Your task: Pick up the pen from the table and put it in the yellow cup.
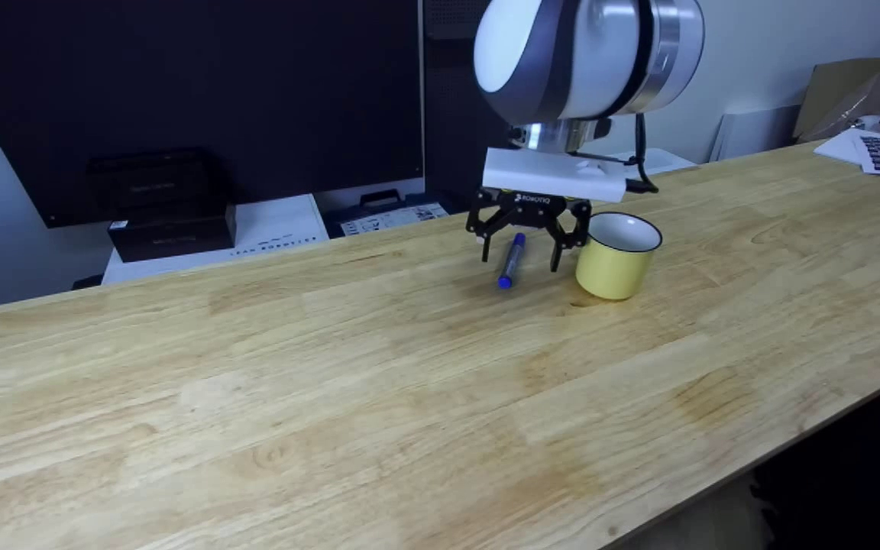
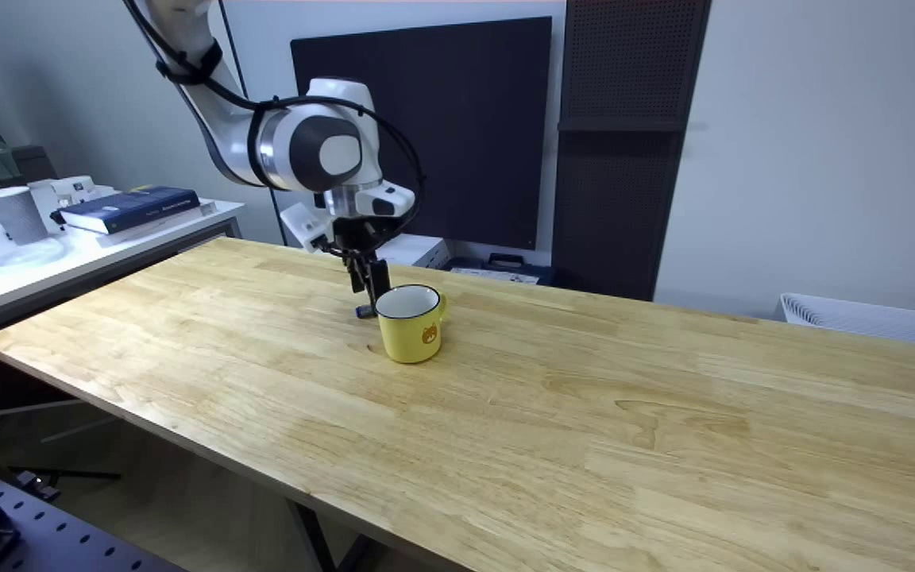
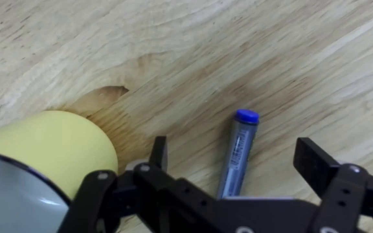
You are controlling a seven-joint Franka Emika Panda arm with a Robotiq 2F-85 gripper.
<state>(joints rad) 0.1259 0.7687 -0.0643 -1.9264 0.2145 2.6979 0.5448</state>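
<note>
jaws: spread wide, gripping nothing. between the fingers (image 3: 314, 161), roughly central in the wrist view, the pen (image 3: 237, 155) lies flat on the table (image 1: 333, 382), its length running across the closing line; alignment is judged sound. whether the gripper (image 1: 520, 263) is low enough to grasp cannot be confirmed. just outside one finger, the yellow cup (image 1: 616, 263) stands upright; contact with the gripper cannot be determined. step in hand, by judgement: grasping the pen. recommended: descend straight, without drifting cupward; stop short of pressing the table; close evenly about the pen's middle; check for a firm hold; then lift higher than the cup before crossing.
</note>
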